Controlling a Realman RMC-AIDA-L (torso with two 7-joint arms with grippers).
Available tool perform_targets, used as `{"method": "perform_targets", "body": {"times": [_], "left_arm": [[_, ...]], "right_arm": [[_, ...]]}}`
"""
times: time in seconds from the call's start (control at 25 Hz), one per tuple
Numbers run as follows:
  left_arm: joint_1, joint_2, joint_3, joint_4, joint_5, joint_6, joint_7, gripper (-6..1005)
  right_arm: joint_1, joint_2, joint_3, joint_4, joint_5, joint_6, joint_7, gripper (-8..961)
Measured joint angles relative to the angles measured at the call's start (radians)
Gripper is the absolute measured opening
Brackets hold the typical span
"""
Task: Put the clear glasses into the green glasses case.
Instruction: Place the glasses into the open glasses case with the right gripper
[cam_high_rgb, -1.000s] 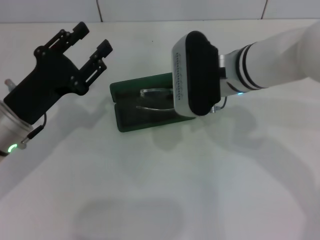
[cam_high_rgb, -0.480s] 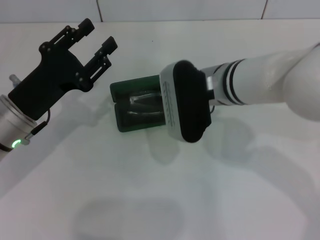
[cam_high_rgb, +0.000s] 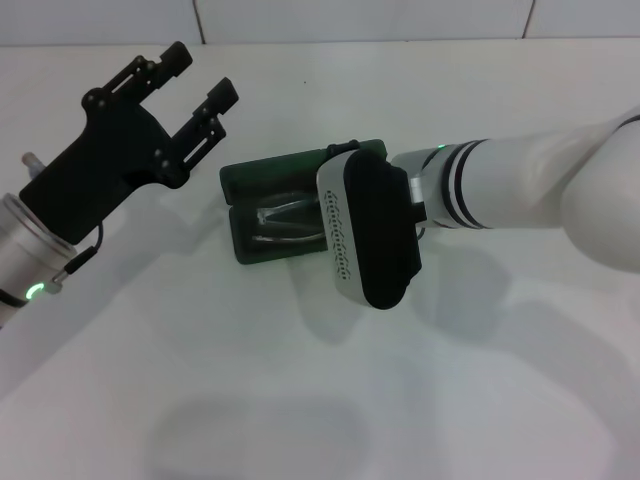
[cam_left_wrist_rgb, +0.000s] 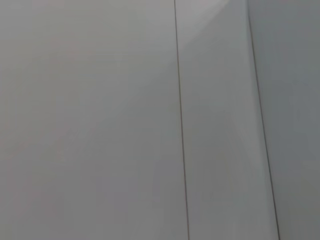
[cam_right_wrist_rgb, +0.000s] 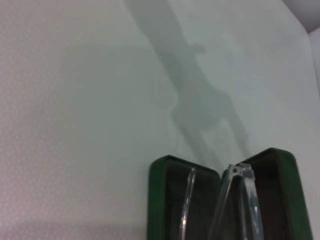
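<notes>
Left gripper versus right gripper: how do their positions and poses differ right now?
The left gripper is raised off to the left of the green glasses case, touching nothing, while the right gripper is hidden behind its own wrist directly over the case. The left gripper's jaws stand open; the right gripper's cannot be seen. The left wrist view shows only blank surface; the right wrist view looks onto the open case with the clear glasses in it.

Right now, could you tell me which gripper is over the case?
The right gripper: its arm reaches across the open green case holding the glasses. The left gripper hangs open, off beside the case.
</notes>
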Motion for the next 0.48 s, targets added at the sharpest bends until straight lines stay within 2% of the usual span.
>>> {"method": "perform_targets", "body": {"times": [0.48], "left_arm": [[0.005, 0.000, 0.004, -0.012, 0.004, 0.000, -0.001, 595]], "right_arm": [[-0.038, 0.000, -0.011, -0.017, -0.022, 0.056, -0.002, 223]]}}
